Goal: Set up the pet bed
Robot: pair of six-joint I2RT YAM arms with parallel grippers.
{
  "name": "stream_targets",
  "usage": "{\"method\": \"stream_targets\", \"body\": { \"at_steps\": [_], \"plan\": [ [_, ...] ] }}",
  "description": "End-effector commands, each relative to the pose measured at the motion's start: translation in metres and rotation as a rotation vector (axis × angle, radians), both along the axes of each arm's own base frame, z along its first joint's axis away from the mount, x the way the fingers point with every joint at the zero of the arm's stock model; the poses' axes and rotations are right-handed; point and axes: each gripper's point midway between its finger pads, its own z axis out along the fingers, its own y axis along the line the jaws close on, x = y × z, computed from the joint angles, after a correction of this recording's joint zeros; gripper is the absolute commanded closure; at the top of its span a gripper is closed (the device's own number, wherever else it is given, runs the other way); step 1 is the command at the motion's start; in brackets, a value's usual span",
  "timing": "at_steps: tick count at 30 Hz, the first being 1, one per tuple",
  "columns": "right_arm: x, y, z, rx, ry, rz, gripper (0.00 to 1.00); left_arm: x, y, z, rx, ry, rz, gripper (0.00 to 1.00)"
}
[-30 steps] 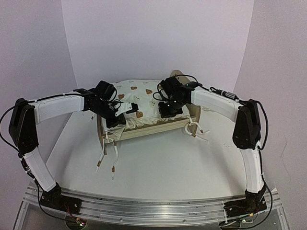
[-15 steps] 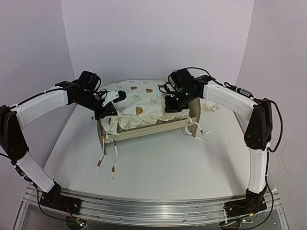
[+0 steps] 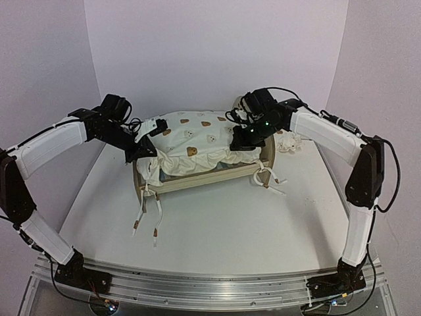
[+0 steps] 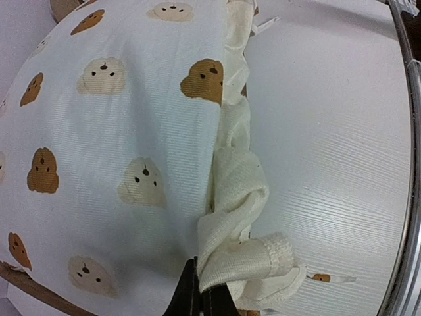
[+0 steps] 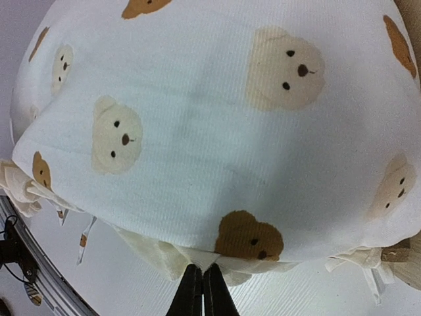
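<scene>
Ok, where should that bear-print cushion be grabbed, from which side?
Its ruffled cream edge, at the left and right ends, coming in from each end of the pet bed. The bear-print cushion is puffed and domed, so the top likely offers nothing to pinch, while the frill bunches into a thin fold. The left tool pinches it there.

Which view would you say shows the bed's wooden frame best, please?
The top external view: the frame shows its front rail and both ends beneath the cushion. Both wrist views are filled by the cushion, with only slivers of wood at their edges.
</scene>
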Motion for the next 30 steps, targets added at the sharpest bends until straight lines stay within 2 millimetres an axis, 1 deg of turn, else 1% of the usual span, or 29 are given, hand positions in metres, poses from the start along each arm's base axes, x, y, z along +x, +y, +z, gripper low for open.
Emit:
{"method": "stream_targets", "body": {
  "at_steps": [1,3,4,6,7,10,12,13,15,17,19,20,21,22,24,25,27,29,30],
  "plan": [
    [-0.014,0.005,0.056,0.130,-0.057,0.038,1.00,-0.005,-0.006,0.078,-0.143,-0.140,-0.024,1.00],
    [-0.019,0.005,0.057,0.141,-0.044,0.049,1.00,-0.008,-0.005,0.075,-0.135,-0.133,-0.039,1.00],
    [-0.023,0.004,0.053,0.138,-0.031,0.051,1.00,-0.012,-0.005,0.068,-0.121,-0.119,-0.052,1.00],
    [-0.029,-0.002,0.036,0.110,0.009,0.038,1.00,-0.018,0.000,0.043,-0.078,-0.086,-0.059,1.00],
    [-0.033,-0.005,0.024,0.096,0.039,0.027,1.00,-0.020,0.003,0.036,-0.066,-0.078,-0.056,1.00],
    [-0.045,-0.012,-0.011,0.065,0.139,-0.008,1.00,-0.030,0.009,0.000,-0.013,-0.015,-0.062,1.00],
    [-0.045,-0.017,-0.030,0.032,0.172,-0.031,0.99,-0.035,0.013,-0.025,0.026,0.029,-0.065,1.00],
    [-0.046,-0.019,-0.036,0.015,0.181,-0.040,0.96,-0.037,0.015,-0.035,0.041,0.046,-0.068,1.00],
    [-0.045,-0.022,-0.041,-0.006,0.184,-0.048,0.86,-0.038,0.015,-0.045,0.057,0.067,-0.070,1.00],
    [-0.044,-0.025,-0.036,-0.013,0.164,-0.052,0.72,-0.035,0.014,-0.044,0.054,0.063,-0.063,1.00],
    [-0.046,-0.027,-0.034,-0.030,0.138,-0.039,0.65,-0.033,0.014,-0.040,0.045,0.053,-0.059,1.00],
    [-0.050,-0.025,-0.033,-0.042,0.122,-0.015,0.64,-0.033,0.013,-0.038,0.037,0.046,-0.060,1.00],
    [-0.057,-0.018,-0.033,-0.054,0.102,0.033,0.61,-0.032,0.012,-0.035,0.025,0.038,-0.057,1.00],
    [-0.067,-0.006,-0.031,-0.058,0.073,0.099,0.58,-0.031,0.010,-0.031,0.011,0.032,-0.051,1.00],
    [-0.097,0.033,-0.027,-0.061,-0.027,0.268,0.52,-0.029,0.006,-0.018,-0.028,0.022,-0.042,1.00],
    [-0.109,0.050,-0.026,-0.052,-0.067,0.317,0.48,-0.028,0.005,-0.012,-0.046,0.023,-0.035,1.00],
    [-0.108,0.069,-0.030,-0.010,-0.121,0.283,0.44,-0.025,0.003,-0.003,-0.069,0.023,-0.025,1.00],
    [-0.099,0.081,-0.035,0.035,-0.159,0.195,0.38,-0.024,0.000,0.004,-0.086,0.020,-0.023,1.00],
    [-0.092,0.084,-0.037,0.051,-0.187,0.148,0.37,-0.024,-0.001,0.007,-0.095,0.015,-0.026,1.00]
  ]
}}
